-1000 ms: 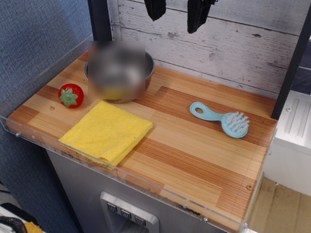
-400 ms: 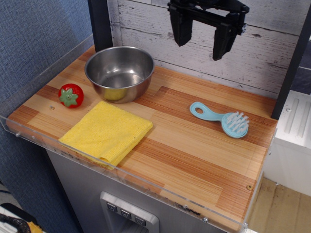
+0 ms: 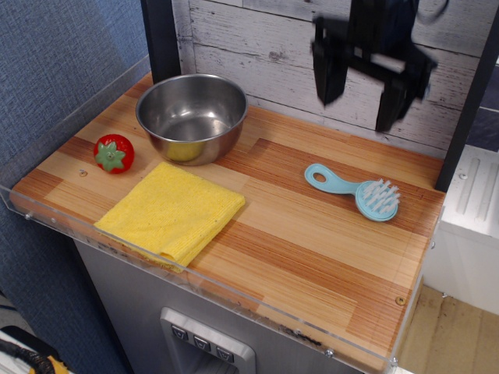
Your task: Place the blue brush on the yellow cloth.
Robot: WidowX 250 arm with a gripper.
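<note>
The blue brush [image 3: 356, 190] lies flat on the wooden counter at the right, round bristle head to the right, handle with its hole pointing left. The yellow cloth [image 3: 172, 211] lies folded near the front left edge. My black gripper [image 3: 356, 111] hangs open and empty in the air above the back of the counter, just behind and above the brush, its two fingers spread wide. It touches nothing.
A steel bowl [image 3: 192, 117] stands at the back left, just behind the cloth. A red toy strawberry [image 3: 114, 153] sits left of the cloth. A clear plastic rim [image 3: 210, 284] runs along the front edge. A white plank wall [image 3: 265, 47] backs the counter.
My gripper has come down from the top edge of the view and moved right, and now hangs above the brush. The objects on the counter have not moved.
</note>
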